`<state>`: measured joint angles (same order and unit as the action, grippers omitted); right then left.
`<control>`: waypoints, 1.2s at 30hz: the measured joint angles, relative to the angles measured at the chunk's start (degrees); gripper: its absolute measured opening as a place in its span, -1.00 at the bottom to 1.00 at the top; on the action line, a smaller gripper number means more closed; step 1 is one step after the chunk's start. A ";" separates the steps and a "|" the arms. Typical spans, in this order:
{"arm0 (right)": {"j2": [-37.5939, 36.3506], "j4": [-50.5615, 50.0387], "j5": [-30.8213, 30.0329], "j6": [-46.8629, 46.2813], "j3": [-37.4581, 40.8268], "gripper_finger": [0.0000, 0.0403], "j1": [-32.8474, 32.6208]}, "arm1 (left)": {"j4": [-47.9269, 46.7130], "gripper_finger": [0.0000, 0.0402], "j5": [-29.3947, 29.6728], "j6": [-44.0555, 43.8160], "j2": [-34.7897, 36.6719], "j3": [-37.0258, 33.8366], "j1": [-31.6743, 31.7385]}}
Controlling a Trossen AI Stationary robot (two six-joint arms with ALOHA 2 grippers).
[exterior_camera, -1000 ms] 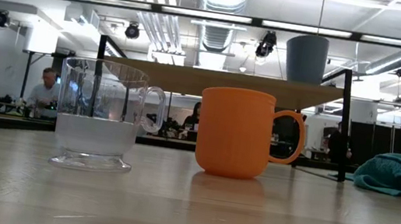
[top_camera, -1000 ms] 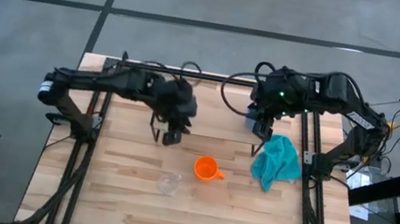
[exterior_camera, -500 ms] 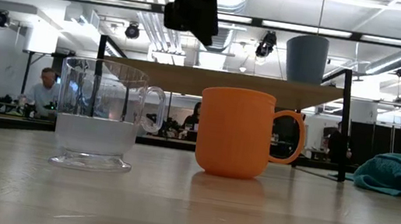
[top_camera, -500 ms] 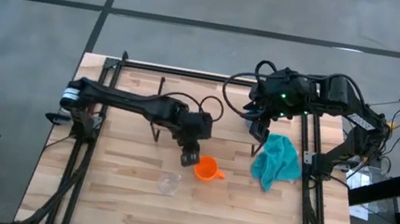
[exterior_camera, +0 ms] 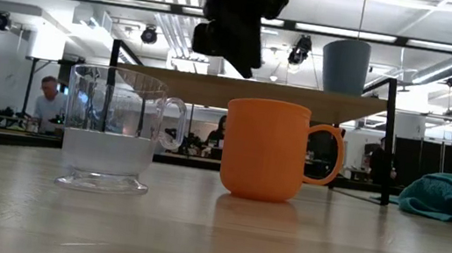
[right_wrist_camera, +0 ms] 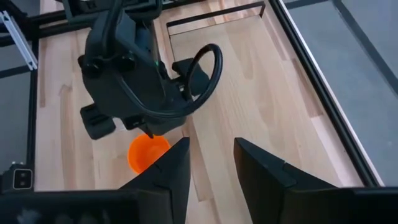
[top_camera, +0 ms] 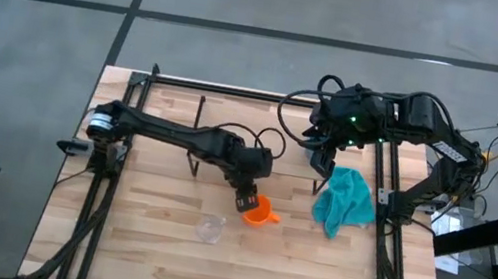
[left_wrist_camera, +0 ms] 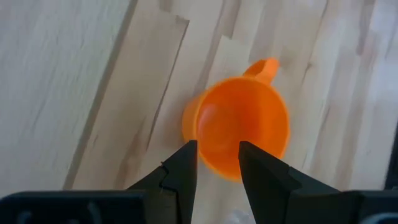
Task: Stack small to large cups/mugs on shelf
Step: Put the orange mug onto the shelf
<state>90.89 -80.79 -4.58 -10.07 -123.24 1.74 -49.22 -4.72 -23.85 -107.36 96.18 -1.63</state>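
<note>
Nearest the table's front edge stood the clear glass (exterior_camera: 110,132), upright and alone, with nothing reaching for it. Just beside it, a little farther in, sat the orange mug (top_camera: 258,211), also upright, its handle turned away from the glass. The left gripper (left_wrist_camera: 216,163) hung directly over the mug's rim, its two fingers parted with a small gap between them and holding nothing; I judged it was lining up to come down on the near wall of the mug, one finger inside and one outside. From the low camera the wrist showed as a dark mass above the mug, clear of it.

To the mug's right lay the teal cloth (top_camera: 344,200), crumpled, well apart from the cups.

Farther back stood the shelf (exterior_camera: 270,96) on its thin black legs, and on its top the light blue cup (exterior_camera: 344,66) already sat. The right gripper (right_wrist_camera: 210,163) waited high near that far right corner, empty, its fingers apart, presumably kept back so the left arm had room.
</note>
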 joint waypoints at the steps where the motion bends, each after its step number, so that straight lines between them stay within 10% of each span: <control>1: 0.02 0.02 0.00 0.00 0.00 -0.41 0.00 | -0.06 -0.48 -0.47 -1.46 -0.16 0.02 0.00; 36: 0.02 0.15 -0.02 3.02 0.04 -0.44 0.02 | -3.54 -0.48 -3.38 -10.19 -2.38 0.20 -5.93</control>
<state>90.91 -80.64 -4.60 -7.05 -123.20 1.76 -52.76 -8.10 -34.04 -109.73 96.39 -7.56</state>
